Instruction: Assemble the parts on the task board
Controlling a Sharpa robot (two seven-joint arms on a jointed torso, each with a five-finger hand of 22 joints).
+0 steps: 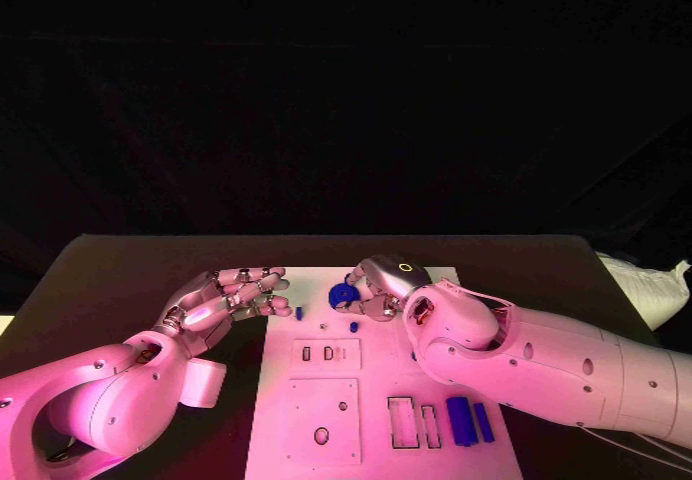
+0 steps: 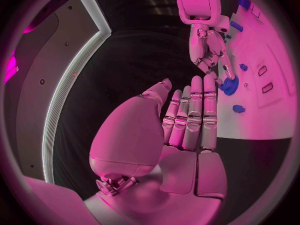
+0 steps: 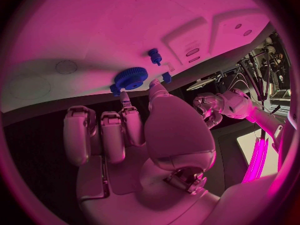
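Head view: you look down on a black table (image 1: pixel 130 270) with the white task board (image 1: pixel 433 345) lying lengthways in the middle.
Right hand: your right hand (image 1: pixel 378 285) sits over the far end of the board, fingers curled around a blue gear (image 1: pixel 343 295). The right wrist view shows the gear (image 3: pixel 130 77) pinched between a fingertip and the thumb, touching the board surface or just above it; you cannot tell which.
Left hand: your left hand (image 1: pixel 231 300) hovers at the board's left edge, holding nothing. In the left wrist view its fingers (image 2: pixel 195 116) lie straight and pressed side by side, thumb a little apart.
Small parts: a short blue peg (image 1: pixel 299 312) stands just beside the left fingertips, and a second blue peg (image 1: pixel 353 326) sits near the gear, below the right hand.
Near end: two long blue bars (image 1: pixel 466 420) lie side by side at the board's right near corner, next to two empty rectangular slots (image 1: pixel 413 421).
Board middle: a raised plate with small slots (image 1: pixel 327 352), and a larger square plate with an oval hole (image 1: pixel 322 420) nearer you.
In the way: your right forearm (image 1: pixel 562 365) covers the board's right edge, and the right hand hides part of the far edge.
Off the table: a pale crumpled thing (image 1: pixel 646 285) lies beyond the table's right edge.
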